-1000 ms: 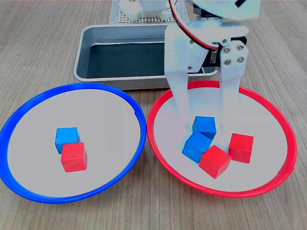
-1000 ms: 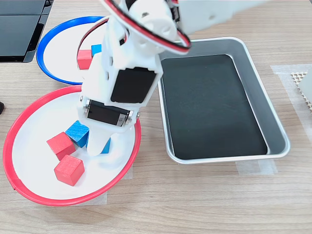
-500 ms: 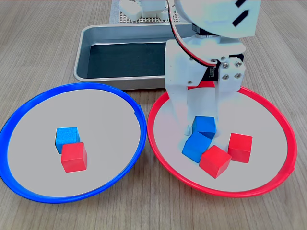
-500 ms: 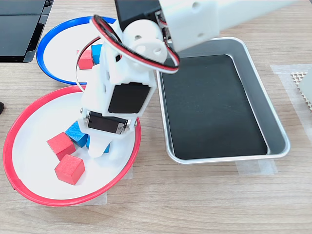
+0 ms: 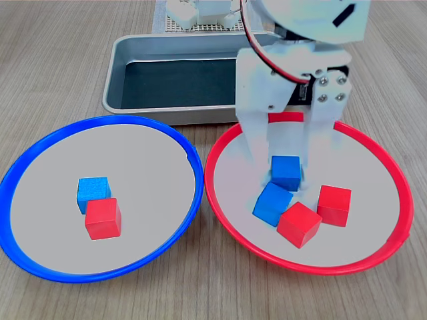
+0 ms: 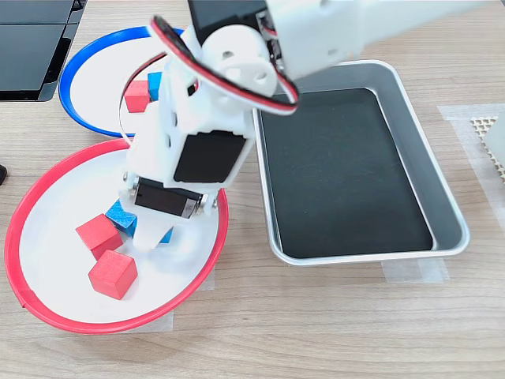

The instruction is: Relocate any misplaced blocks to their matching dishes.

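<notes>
In the first exterior view my gripper reaches down into the red-rimmed dish, its two white fingers closed against the sides of a blue block. A second blue block lies just in front of it, touching a red block, with another red block to the right. The blue-rimmed dish holds one blue block and one red block, touching. In the second exterior view the arm hides the gripped block; the gripper stands beside the other blue block.
A rectangular grey metal tray with a dark bottom sits behind the two dishes, holding no blocks. In the second exterior view it lies right of the red dish, with a clear strip of table between them. A white perforated base stands behind the tray.
The gripper was already down in the red dish and its fingers narrowed a little onto the blue block, which has squared up between them. The other blocks stayed put.
</notes>
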Robot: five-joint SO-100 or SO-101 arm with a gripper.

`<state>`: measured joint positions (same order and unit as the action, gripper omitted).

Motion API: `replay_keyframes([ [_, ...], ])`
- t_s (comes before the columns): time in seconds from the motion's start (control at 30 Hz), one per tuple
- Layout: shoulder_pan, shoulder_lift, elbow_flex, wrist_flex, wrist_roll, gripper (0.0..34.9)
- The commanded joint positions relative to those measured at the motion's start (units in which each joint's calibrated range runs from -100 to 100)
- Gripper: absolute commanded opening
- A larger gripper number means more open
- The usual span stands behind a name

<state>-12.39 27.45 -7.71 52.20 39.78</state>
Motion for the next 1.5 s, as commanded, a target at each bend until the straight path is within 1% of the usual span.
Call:
replay_keyframes([
  [0.0, -0.36, -7.28, -1.07, 1.33, -0.39, 0.4],
  [0.13, 0.86, -11.72, 0.57, 3.14, -0.15, 0.4],
  [0.43, 7.26, -19.14, 5.12, 5.62, 2.2, 0.4],
  [0.63, 11.4, -19.65, 4.57, 5.62, 3.32, 0.4],
  [0.83, 14.88, -17.94, 4.48, 3.72, 4.49, 0.4],
  [1.47, 18.84, -9.41, 2.11, 2.65, 5.23, 0.4],
])
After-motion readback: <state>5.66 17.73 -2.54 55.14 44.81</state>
